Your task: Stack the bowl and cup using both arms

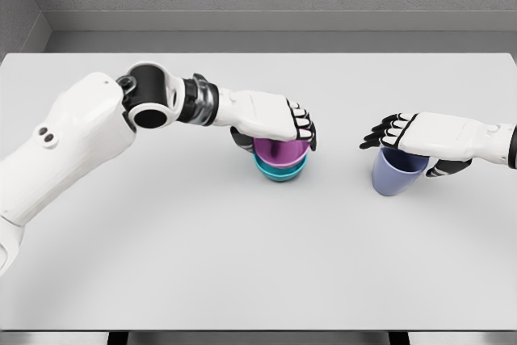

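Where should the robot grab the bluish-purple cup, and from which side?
Probably around its side wall just under the rim, coming from the right. The cup stands upright and open on the table, narrowing downward, so fingers can wrap it. The right hand is already over it from that side. The left hand is busy at the stacked bowls.

Left hand [271, 119] palm down, fingers curled; right hand [420, 139] palm down, fingers extended.

Even, diffuse overhead lighting; sharp simulator render.
Rendered bright and glare-free, with soft faint shadows under the hands on the table [258, 264]; no blur or edge distortion.
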`<state>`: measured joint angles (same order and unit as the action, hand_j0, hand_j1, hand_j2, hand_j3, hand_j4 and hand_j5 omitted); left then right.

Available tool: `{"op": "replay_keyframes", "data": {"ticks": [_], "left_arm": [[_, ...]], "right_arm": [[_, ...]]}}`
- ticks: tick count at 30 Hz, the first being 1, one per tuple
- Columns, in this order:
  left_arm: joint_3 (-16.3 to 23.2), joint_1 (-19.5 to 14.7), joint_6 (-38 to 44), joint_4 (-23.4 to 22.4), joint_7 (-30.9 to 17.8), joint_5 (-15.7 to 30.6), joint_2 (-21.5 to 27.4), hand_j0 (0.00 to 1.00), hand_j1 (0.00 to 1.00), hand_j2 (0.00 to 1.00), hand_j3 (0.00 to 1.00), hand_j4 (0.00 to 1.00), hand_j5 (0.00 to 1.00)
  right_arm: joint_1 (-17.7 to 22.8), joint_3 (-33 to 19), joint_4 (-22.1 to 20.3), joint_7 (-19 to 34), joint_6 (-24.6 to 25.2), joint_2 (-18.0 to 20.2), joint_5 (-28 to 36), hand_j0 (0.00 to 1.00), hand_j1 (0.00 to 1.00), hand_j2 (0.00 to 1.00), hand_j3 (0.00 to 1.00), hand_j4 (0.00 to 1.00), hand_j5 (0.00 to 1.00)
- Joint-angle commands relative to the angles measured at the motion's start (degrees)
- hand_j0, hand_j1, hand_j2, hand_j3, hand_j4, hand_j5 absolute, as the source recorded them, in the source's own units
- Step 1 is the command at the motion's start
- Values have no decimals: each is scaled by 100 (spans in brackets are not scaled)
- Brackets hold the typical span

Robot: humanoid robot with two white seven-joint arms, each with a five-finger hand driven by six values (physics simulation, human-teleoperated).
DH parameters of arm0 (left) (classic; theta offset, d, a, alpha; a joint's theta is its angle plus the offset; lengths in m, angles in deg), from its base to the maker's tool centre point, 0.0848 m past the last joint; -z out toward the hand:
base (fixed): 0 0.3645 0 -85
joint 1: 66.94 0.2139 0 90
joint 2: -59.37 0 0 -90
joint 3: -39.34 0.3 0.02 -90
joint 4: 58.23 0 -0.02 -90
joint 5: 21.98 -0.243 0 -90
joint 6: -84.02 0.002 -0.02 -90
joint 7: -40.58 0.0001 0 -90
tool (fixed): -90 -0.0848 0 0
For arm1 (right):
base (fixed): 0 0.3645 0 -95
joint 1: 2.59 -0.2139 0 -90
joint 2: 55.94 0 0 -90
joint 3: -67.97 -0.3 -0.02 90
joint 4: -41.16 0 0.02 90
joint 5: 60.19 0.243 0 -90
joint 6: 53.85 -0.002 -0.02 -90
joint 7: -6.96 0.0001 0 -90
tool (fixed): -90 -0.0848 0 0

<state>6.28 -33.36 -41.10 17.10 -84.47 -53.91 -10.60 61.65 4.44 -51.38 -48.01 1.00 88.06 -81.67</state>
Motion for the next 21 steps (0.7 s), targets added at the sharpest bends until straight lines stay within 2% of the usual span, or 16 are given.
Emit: {"op": "replay_keyframes", "data": {"ticks": [1, 9, 10, 13, 16, 18, 21], "left_arm": [[98, 0, 12, 0, 6, 37, 9, 55, 55, 55, 55, 55, 55], [98, -9, 12, -70, 6, 55, 9, 63, 63, 63, 63, 63, 63], [98, -18, 12, -123, 6, 55, 9, 69, 69, 69, 69, 69, 69], [98, -18, 12, -176, 6, 55, 9, 75, 75, 75, 75, 75, 75], [98, -18, 12, -193, 6, 64, 9, 89, 89, 89, 89, 89, 89], [98, -18, 12, -202, 6, 64, 9, 95, 95, 95, 95, 95, 95], [98, -18, 12, -202, 6, 64, 9, 97, 97, 97, 97, 97, 97]], "right_arm": [[0, -1, -1, -2, 15, 14, 30, 100, 100, 100, 100, 100, 100], [0, -1, -1, -2, 15, 14, 30, 100, 100, 100, 100, 100, 100], [0, -1, -1, -2, 15, 14, 30, 100, 100, 100, 100, 100, 100], [0, -1, -1, -2, 15, 14, 30, 100, 100, 100, 100, 100, 100], [0, -1, -1, -2, 15, 14, 30, 100, 100, 100, 100, 100, 100], [0, -1, -1, -2, 15, 23, 30, 100, 100, 100, 100, 100, 100], [0, -1, -10, -2, 15, 41, 30, 100, 100, 100, 100, 100, 100]]}}
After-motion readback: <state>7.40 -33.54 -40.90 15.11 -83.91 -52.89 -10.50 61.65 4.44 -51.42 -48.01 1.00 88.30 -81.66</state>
